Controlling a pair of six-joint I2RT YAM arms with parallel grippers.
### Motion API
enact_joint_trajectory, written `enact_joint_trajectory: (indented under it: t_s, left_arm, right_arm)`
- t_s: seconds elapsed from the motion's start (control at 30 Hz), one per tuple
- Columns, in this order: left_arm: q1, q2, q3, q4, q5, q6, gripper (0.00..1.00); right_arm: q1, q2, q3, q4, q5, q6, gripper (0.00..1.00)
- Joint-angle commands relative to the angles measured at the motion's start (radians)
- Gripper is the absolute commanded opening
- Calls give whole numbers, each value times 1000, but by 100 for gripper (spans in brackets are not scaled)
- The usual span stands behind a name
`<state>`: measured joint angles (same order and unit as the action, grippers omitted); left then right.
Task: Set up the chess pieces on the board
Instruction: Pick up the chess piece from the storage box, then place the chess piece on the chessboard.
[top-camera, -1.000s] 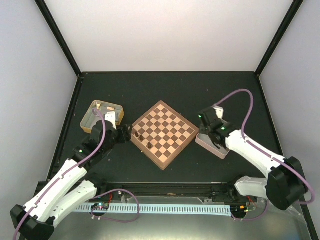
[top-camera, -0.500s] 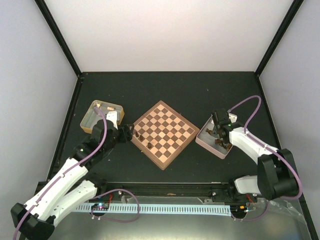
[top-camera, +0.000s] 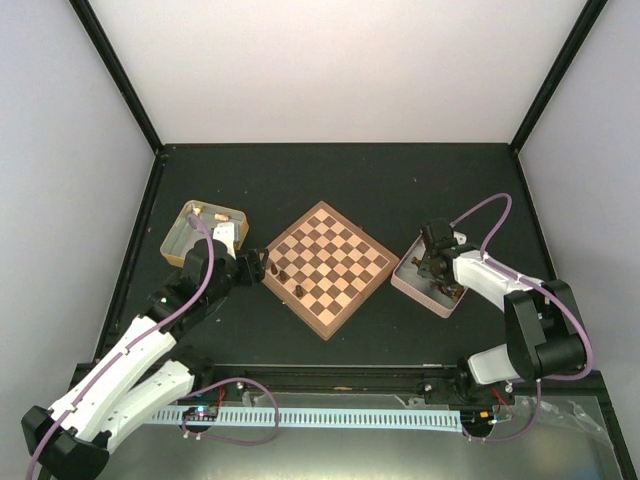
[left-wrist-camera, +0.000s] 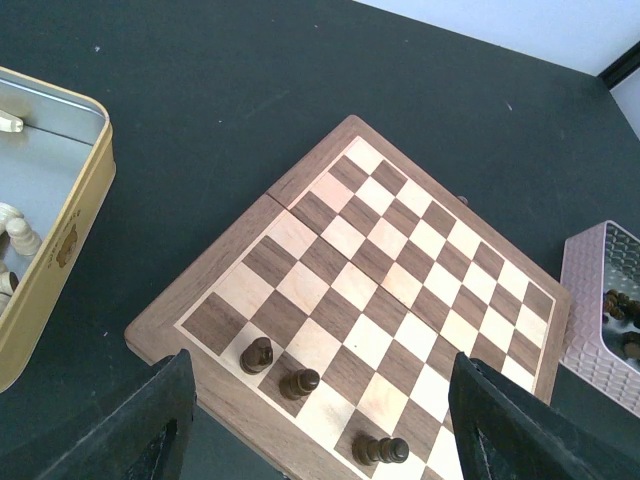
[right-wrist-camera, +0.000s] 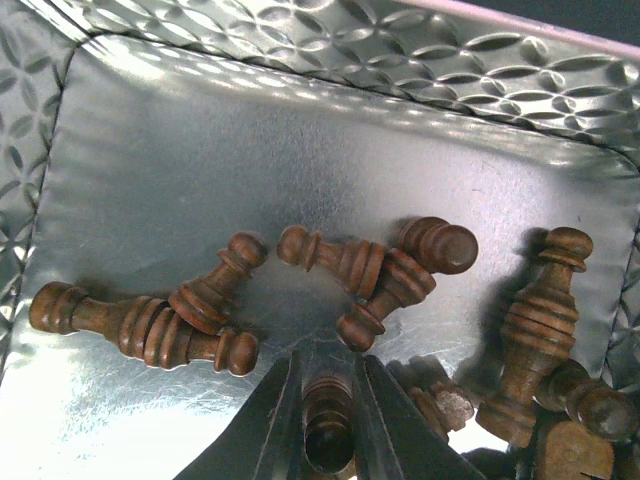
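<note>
- Chess pieces (right-wrist-camera: 360, 268) of dark brown wood lie mostly in a loose heap on the shiny floor of the pink tray (top-camera: 404, 282), just to the right of the board (top-camera: 328, 268). Most are on their sides and several cross one another.
- Board: it sits turned like a diamond at the middle of the dark table (top-camera: 350, 180).
- Three dark pieces are on the board, on squares along its near-left edge. There is a first piece (left-wrist-camera: 257, 354), a second piece (left-wrist-camera: 299, 382) close beside it, and a third piece (left-wrist-camera: 380, 450) that stands upright a little farther off.
- Right claw (right-wrist-camera: 328, 385): it is down inside the tray, with its jaws still closing on a piece (right-wrist-camera: 328, 435). That piece shows end-on between the fingers (right-wrist-camera: 270, 430).
- Left claw (top-camera: 262, 268): it hovers at the board's left corner, jaws spread wide with nothing between them. Its fingers (left-wrist-camera: 150, 420) frame the near corner in the wrist view.
- Gold tin (top-camera: 176, 250): it stands to the left of the board, near but apart, with pale pieces (left-wrist-camera: 18, 232) inside.
</note>
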<state>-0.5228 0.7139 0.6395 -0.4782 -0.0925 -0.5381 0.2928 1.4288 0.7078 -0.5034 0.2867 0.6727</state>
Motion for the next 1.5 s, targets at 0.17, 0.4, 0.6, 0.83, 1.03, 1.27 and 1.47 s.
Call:
enact_joint_trajectory:
  t_s: [0.17, 0.4, 0.6, 0.83, 1.03, 1.27, 1.47]
  left_arm:
    - [7, 4, 42, 7, 7, 3, 71]
    - [7, 1, 72, -22, -9, 12, 71]
    - [8, 7, 90, -36, -2, 2, 71]
    - [7, 7, 76, -12, 6, -13, 71]
    - [8, 13, 75, 0, 1, -2, 71]
    - [8, -3, 32, 40, -6, 23, 71]
    - [9, -4, -18, 144, -31, 15, 71]
  right_arm:
    - [-6, 10, -18, 4, 13, 2, 11]
    - [-5, -97, -13, -3, -26, -30, 1]
    - [16, -232, 7, -33, -127, -54, 1]
    - [233, -280, 52, -50, -137, -38, 1]
    - [489, -186, 92, -7, -90, 33, 1]
    - [719, -16, 183, 12, -7, 87, 2]
    - [824, 127, 274, -32, 32, 127, 2]
